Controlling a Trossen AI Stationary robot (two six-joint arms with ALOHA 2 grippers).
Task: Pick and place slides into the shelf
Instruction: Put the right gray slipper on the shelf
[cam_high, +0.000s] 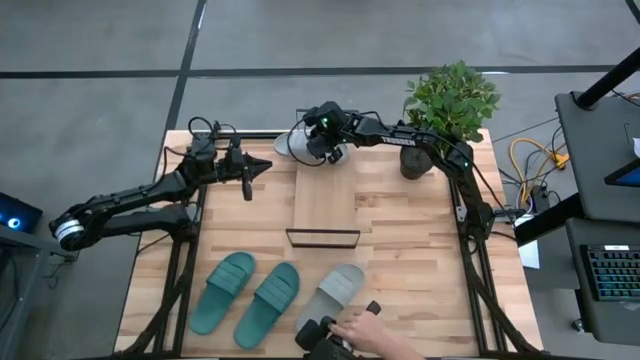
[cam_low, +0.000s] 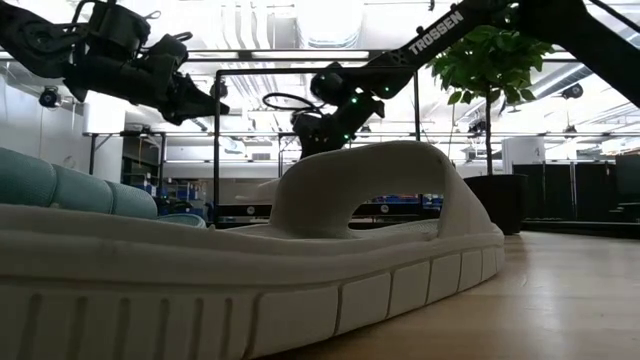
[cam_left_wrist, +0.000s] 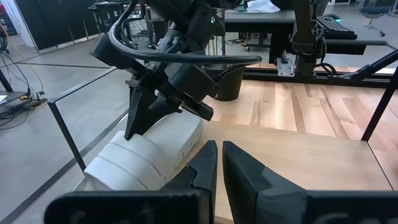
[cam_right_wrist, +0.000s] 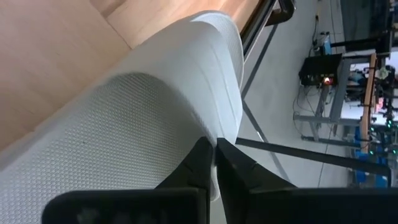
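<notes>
One pale grey slide (cam_high: 290, 145) lies sole-down on top of the shelf (cam_high: 323, 205), across its far end. My right gripper (cam_high: 315, 140) is shut and reaches down onto it from the right. My left gripper (cam_high: 250, 172) is nearly shut and hangs in the air left of the shelf, touching nothing. Two teal slides (cam_high: 225, 290) (cam_high: 268, 303) and another pale grey slide (cam_high: 335, 290) lie side by side near the front edge. That grey slide (cam_low: 300, 250) fills the low view. My right gripper has its shut fingertips (cam_left_wrist: 134, 124) against the far slide's ribbed strap, at the strap's edge (cam_right_wrist: 227, 124). The fingers slant down from above. Nothing shows between them. The slide (cam_left_wrist: 149, 155) lies on the shelf.
A potted plant (cam_high: 450, 105) stands at the far right corner. A person's hand (cam_high: 365, 328) rests at the near edge beside a dark device (cam_high: 325, 340), close to the near grey slide. Bare tabletop (cam_high: 420, 230) lies right of the shelf.
</notes>
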